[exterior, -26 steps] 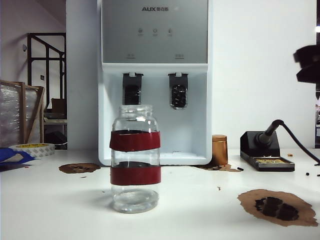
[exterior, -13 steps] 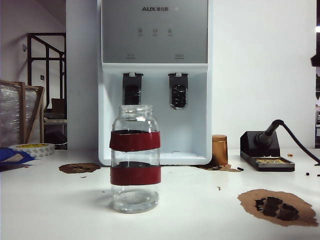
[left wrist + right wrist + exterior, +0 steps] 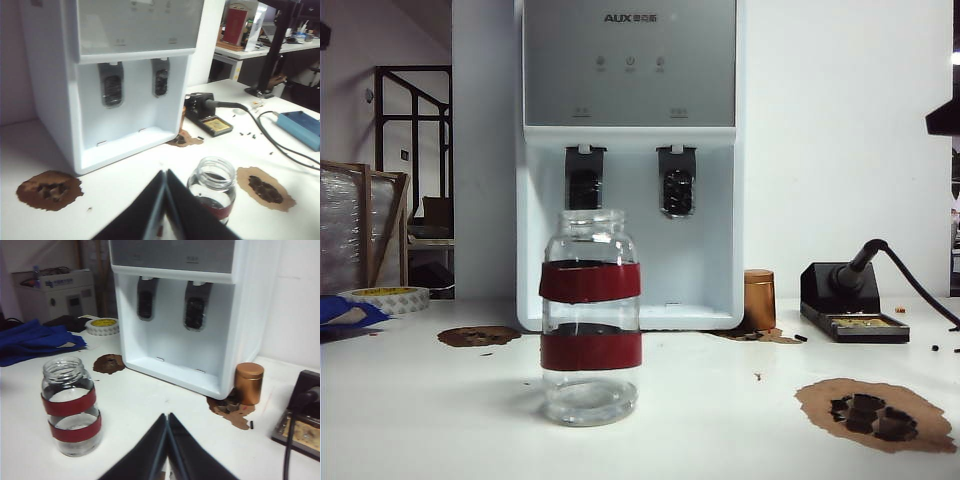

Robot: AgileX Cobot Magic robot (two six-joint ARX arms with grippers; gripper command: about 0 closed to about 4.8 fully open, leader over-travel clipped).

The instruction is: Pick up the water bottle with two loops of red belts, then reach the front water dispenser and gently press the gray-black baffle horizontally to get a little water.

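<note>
Our right arm (image 3: 945,118), large at the exterior view's right edge a second ago, now shows only as a dark sliver there.
</note>
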